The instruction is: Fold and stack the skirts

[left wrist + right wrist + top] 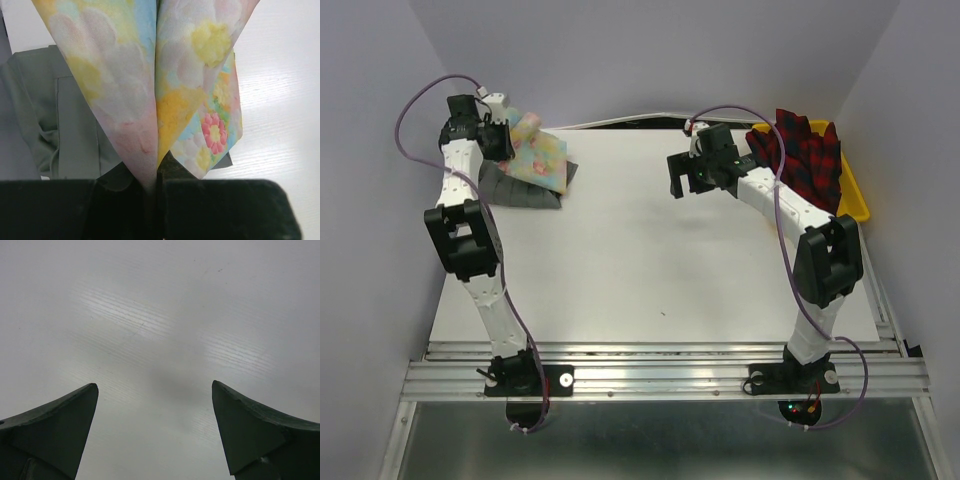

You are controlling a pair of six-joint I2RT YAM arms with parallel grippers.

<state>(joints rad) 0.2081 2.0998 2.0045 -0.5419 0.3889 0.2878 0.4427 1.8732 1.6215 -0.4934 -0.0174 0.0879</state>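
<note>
Upper left, the left gripper (152, 186) pinches the floral skirt (542, 158) over the grey skirt (515, 190); the right gripper (155, 432) hangs wide open, empty.

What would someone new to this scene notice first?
The pastel floral skirt at the far left, pinched up by the left end effector over the grey skirt. Then the red plaid skirt heaped on the yellow tray at far right, with the right end effector open over the white table.
</note>
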